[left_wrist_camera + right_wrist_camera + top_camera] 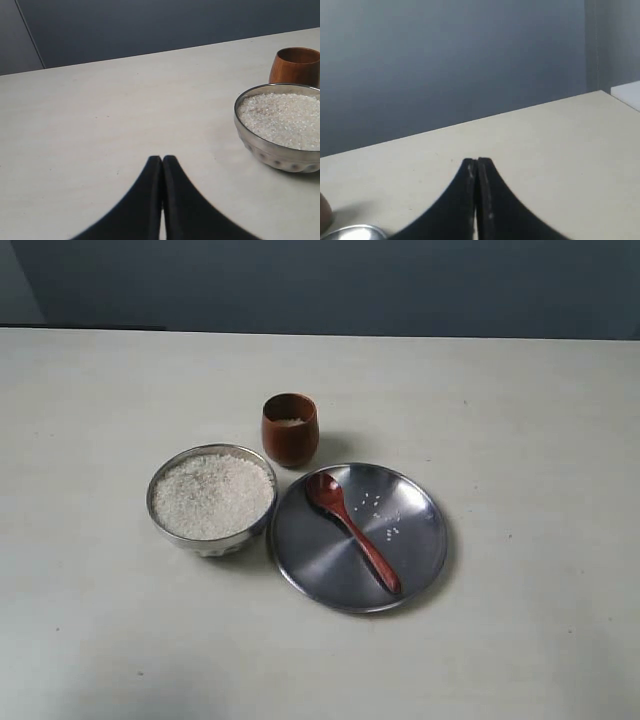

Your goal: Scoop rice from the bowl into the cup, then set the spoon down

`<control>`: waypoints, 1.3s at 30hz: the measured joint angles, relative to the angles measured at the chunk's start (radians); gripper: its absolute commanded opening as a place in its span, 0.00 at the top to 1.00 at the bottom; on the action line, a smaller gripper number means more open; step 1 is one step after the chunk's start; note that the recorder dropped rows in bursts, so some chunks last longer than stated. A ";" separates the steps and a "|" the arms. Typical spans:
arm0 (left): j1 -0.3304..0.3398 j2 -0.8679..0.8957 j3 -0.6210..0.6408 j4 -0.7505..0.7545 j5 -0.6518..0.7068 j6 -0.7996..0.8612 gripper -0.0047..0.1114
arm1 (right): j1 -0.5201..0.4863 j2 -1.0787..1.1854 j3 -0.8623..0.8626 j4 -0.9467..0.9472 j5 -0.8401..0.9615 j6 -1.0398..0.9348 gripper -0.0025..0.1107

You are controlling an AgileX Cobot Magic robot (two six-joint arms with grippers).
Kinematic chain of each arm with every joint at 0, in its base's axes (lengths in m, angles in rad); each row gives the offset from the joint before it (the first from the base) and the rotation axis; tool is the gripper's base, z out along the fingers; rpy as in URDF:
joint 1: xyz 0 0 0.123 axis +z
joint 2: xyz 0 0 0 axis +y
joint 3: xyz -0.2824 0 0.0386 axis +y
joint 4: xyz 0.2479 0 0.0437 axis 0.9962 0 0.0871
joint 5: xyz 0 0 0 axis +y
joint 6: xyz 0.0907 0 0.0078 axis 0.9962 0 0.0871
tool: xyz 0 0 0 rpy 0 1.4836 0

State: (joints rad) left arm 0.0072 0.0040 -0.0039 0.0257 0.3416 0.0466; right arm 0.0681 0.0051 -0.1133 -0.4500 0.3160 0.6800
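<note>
The left hand (162,159) and right hand (477,161) are each fully closed on nothing; the spoon (352,528) lies flat on the plate (320,570), scoop toward 11 o'clock, handle toward 5 o'clock. Likely faults: the handle skidding on slick steel under a shallow pinch, and rice (212,496) spilling, since it fills the bowl (215,544) almost to the rim. Bowl at the plate's 9 o'clock and cup (290,435) at 11 o'clock crowd its edge; the table (520,440) from 1 to 6 o'clock offers free approach.

rice (212,496) in bowl (216,545), cup (290,435) beside, spoon (352,528) flat
</note>
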 measured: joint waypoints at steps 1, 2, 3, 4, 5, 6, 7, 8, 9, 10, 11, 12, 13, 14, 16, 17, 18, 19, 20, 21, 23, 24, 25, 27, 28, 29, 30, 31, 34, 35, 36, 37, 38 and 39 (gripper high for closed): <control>0.000 0.000 0.000 0.000 0.000 0.000 0.96 | -0.024 0.000 0.011 0.009 -0.002 0.002 0.98; 0.000 0.000 0.000 0.000 0.000 0.000 0.96 | -0.037 0.000 0.015 0.013 -0.002 0.002 0.98; 0.000 0.000 0.000 0.000 0.000 0.000 0.96 | -0.047 0.000 0.017 0.015 0.000 0.002 0.98; 0.000 0.000 0.000 0.000 0.000 0.000 0.96 | -0.049 0.000 0.019 0.015 0.003 0.002 0.98; 0.000 0.000 0.000 0.000 0.000 0.000 0.96 | -0.051 -0.002 0.019 0.015 0.003 0.002 0.98; 0.000 0.000 0.000 0.000 0.000 0.000 0.96 | -0.052 -0.002 0.019 0.015 0.004 0.002 0.98; 0.000 0.000 0.000 0.000 0.000 0.000 0.96 | -0.052 -0.002 0.019 0.015 0.004 0.002 0.98; 0.000 0.000 0.000 0.000 0.000 0.000 0.96 | -0.052 -0.002 0.019 0.015 0.004 0.002 0.98; 0.000 0.000 0.000 0.000 0.000 0.000 0.96 | -0.052 -0.002 0.019 0.015 0.004 0.002 0.98; 0.000 0.000 0.000 0.000 0.000 0.000 0.96 | -0.052 -0.002 0.019 0.015 0.004 0.002 0.98; 0.000 0.000 0.000 0.000 0.000 0.000 0.96 | -0.052 -0.002 0.019 0.015 0.005 0.002 0.98; 0.000 0.000 0.000 0.000 0.000 0.000 0.96 | -0.052 -0.002 0.019 0.015 0.005 0.002 0.98; 0.000 0.000 0.000 0.000 0.000 0.000 0.96 | -0.052 -0.002 0.019 0.015 0.007 0.002 0.98; 0.000 0.000 0.000 0.000 0.000 0.000 0.96 | -0.052 -0.002 0.019 0.015 0.007 0.002 0.98; 0.000 0.000 0.000 0.000 0.000 0.000 0.96 | -0.052 -0.002 0.019 0.015 0.009 0.002 0.98; 0.000 0.000 0.000 0.000 0.000 0.000 0.96 | -0.052 -0.002 0.019 0.015 0.009 0.002 0.98; 0.000 0.000 0.000 0.000 0.000 0.000 0.96 | -0.052 -0.002 0.019 0.015 0.009 -0.005 0.98; 0.000 0.000 0.000 0.000 0.000 0.000 0.96 | -0.052 -0.002 0.021 0.015 0.009 -0.015 0.98; 0.000 0.000 0.000 0.000 0.000 0.000 0.96 | -0.052 -0.002 0.028 0.023 0.009 -0.033 0.98; 0.000 0.000 0.000 0.000 0.000 0.000 0.96 | -0.052 -0.002 0.034 0.036 0.009 -0.049 0.98; 0.000 0.000 0.000 0.000 0.000 0.000 0.96 | -0.052 -0.002 0.051 0.087 0.009 -0.102 0.98; 0.000 0.000 0.000 0.000 0.000 0.000 0.96 | -0.052 -0.002 0.058 0.114 0.009 -0.130 0.98; 0.000 0.000 0.000 0.000 0.000 0.000 0.96 | -0.052 -0.002 0.066 0.151 0.009 -0.171 0.98; 0.000 0.000 0.000 0.000 0.000 0.000 0.96 | -0.052 -0.002 0.080 0.229 0.009 -0.262 0.98; 0.000 0.000 0.000 0.000 0.000 0.000 0.96 | -0.052 -0.002 0.085 0.273 0.009 -0.316 0.98; 0.000 0.000 0.000 0.000 0.000 0.000 0.96 | -0.052 -0.002 0.093 0.315 0.009 -0.369 0.98; 0.000 0.000 0.000 0.000 0.000 0.000 0.96 | -0.052 -0.002 0.096 0.352 0.009 -0.418 0.98; 0.000 0.000 0.000 0.000 0.000 0.000 0.96 | -0.052 -0.002 0.101 0.377 0.007 -0.455 0.98; 0.000 0.000 0.000 0.000 0.000 0.000 0.96 | -0.052 -0.002 0.105 0.439 0.005 -0.572 0.98; 0.000 0.000 0.000 0.000 0.000 0.000 0.96 | -0.052 -0.002 0.105 0.450 0.003 -0.601 0.98; 0.000 0.000 0.000 0.000 0.000 0.000 0.96 | -0.052 -0.002 0.105 0.450 0.003 -0.618 0.98; 0.000 0.000 0.000 0.000 0.000 0.000 0.96 | -0.052 -0.002 0.105 0.460 0.003 -0.632 0.98; 0.000 0.000 0.000 0.000 0.000 0.000 0.96 | -0.052 -0.002 0.105 0.462 0.003 -0.643 0.98; 0.000 0.000 0.000 0.000 0.000 0.000 0.96 | -0.052 -0.002 0.105 0.462 0.003 -0.652 0.98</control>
State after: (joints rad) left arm 0.0072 0.0040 -0.0039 0.0257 0.3416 0.0466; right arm 0.0163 0.0029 -0.0083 0.0122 0.3192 0.0281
